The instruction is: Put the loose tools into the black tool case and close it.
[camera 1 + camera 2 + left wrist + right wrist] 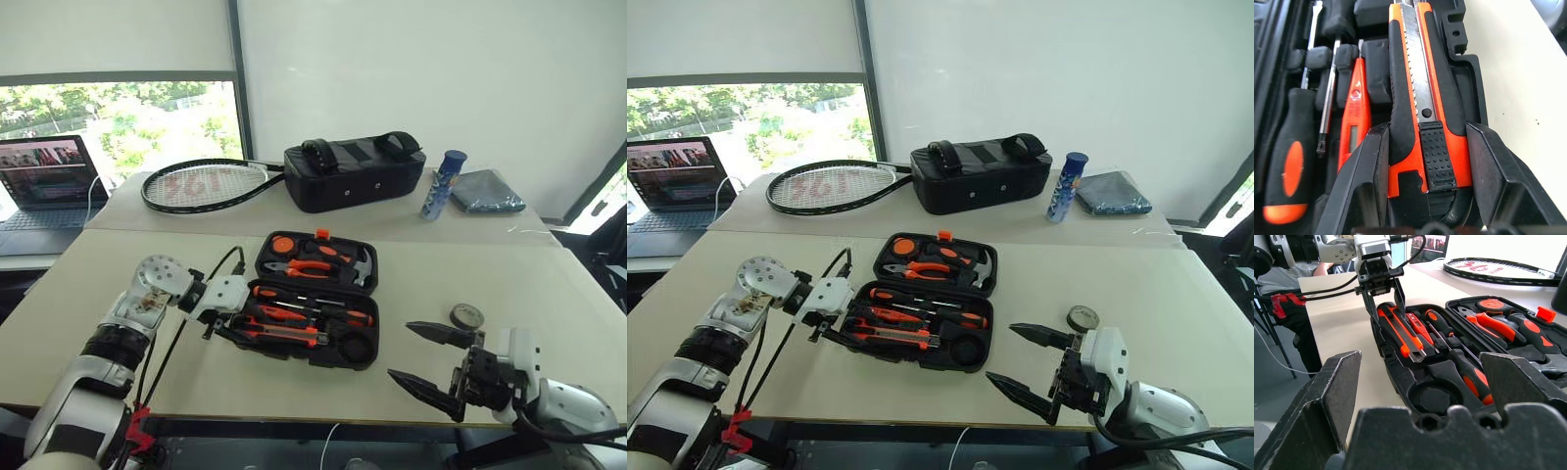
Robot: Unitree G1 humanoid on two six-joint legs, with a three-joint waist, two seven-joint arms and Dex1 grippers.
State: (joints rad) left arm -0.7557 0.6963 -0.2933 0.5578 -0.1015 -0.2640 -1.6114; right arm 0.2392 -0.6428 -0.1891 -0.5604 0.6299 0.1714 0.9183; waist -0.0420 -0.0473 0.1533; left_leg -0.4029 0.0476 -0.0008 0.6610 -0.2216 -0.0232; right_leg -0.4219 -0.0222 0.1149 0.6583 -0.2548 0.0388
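A pale table (118, 352) carries the open black tool case (315, 345) at its centre, a small grey tape roll (466, 316) lying to the right, near the edge.

Bright daylight (window glare), soft shadows.
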